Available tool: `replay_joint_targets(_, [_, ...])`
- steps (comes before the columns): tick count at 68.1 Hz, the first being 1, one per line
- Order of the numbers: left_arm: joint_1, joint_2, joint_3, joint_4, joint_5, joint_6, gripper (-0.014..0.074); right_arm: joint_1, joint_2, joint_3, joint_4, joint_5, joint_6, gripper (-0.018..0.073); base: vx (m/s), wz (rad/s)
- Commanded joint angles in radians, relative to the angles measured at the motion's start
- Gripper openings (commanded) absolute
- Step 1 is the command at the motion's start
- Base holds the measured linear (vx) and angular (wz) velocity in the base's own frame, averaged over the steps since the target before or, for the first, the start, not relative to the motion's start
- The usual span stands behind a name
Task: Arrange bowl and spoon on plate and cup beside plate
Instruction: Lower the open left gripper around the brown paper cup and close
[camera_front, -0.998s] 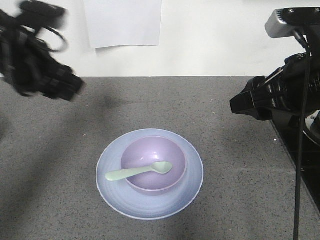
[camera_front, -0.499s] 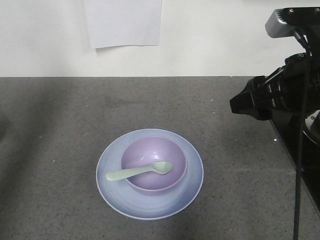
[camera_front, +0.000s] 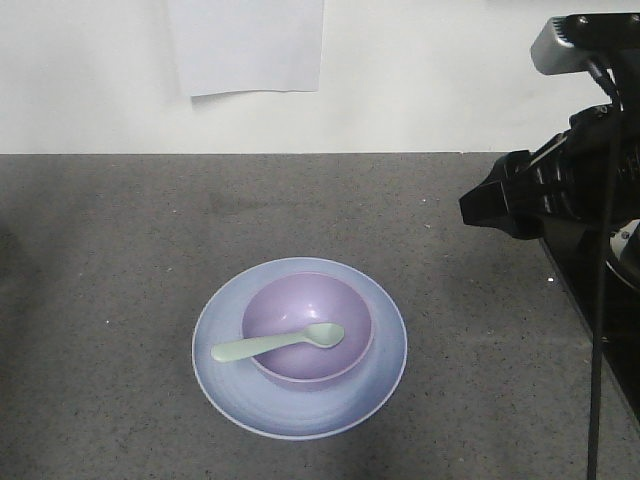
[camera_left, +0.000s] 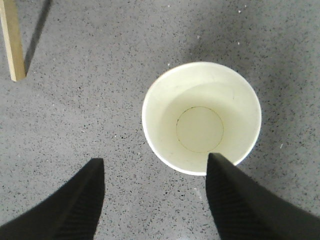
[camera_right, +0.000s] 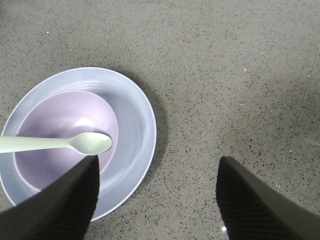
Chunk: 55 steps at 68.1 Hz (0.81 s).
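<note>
The lavender bowl (camera_front: 307, 325) sits on the pale blue plate (camera_front: 382, 365) in the middle of the grey table, and the mint-green spoon (camera_front: 277, 342) lies across the bowl, handle to the left. From the right wrist view the bowl (camera_right: 57, 125), spoon (camera_right: 65, 143) and plate (camera_right: 135, 125) lie at lower left, and my right gripper (camera_right: 157, 165) hangs open above the plate's right edge and bare table. The cup (camera_left: 201, 117) stands upright in the left wrist view, seen from above with its white inside showing. My left gripper (camera_left: 152, 162) is open, well above the cup, empty.
The right arm's black body (camera_front: 545, 195) hangs over the table's right side. A white sheet of paper (camera_front: 247, 45) is on the back wall. A wooden strip (camera_left: 12, 40) lies on the table left of the cup.
The left arm, seen at upper left one second ago, has left the front view. Bowl, spoon, plate and right arm have not moved.
</note>
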Motion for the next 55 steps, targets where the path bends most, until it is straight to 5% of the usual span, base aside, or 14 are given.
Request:
replay_joint_targets(1, [0.004, -0.023, -0.017, 0.014, -0.045, -0.012, 0.0435, -0.006, -0.022, -0.026, 0.006, -0.064, -0.012, 0.049, 0.0, 0.0])
replay_joint_targets(55, [0.004, 0.13, -0.017, 0.031, -0.05, -0.036, 0.0435, -0.006, -0.022, -0.026, 0.006, -0.065, -0.014, 0.049, 0.0, 0.0])
